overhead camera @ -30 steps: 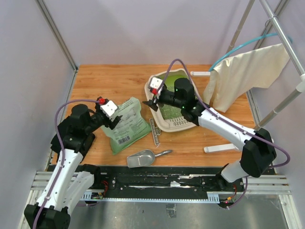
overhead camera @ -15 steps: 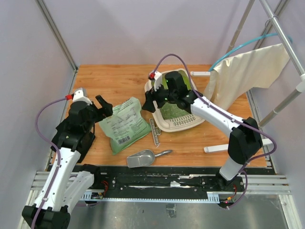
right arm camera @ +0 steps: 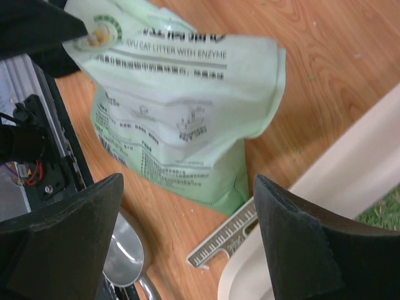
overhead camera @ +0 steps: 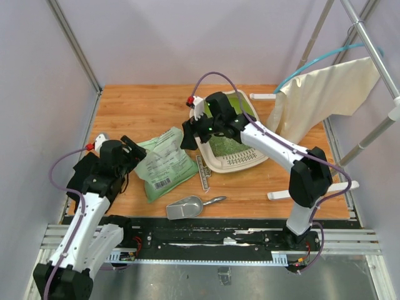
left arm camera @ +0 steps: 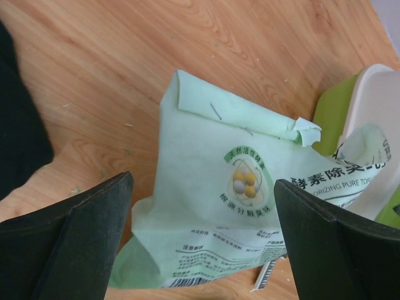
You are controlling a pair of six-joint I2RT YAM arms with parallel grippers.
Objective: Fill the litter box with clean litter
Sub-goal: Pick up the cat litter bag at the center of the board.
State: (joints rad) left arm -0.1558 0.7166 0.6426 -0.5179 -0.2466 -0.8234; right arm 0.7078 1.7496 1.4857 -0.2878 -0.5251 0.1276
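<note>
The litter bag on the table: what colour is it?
Light green bag with dark print, clearest in the left wrist view.

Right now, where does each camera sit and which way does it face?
Top: above, behind the arms, looking down on the table; both arms show.
Left wrist: on the left arm, facing down at the bag; open left gripper shows.
Right wrist: facing down at bag, box; open right gripper shows.
Shared: the bag.

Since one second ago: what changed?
Left fingers backed left off the bag and spread wider. Right fingers turned and came lower by the litter box rim, opening too. Neither holds anything. Bag, litter box and scoop stayed put.
</note>
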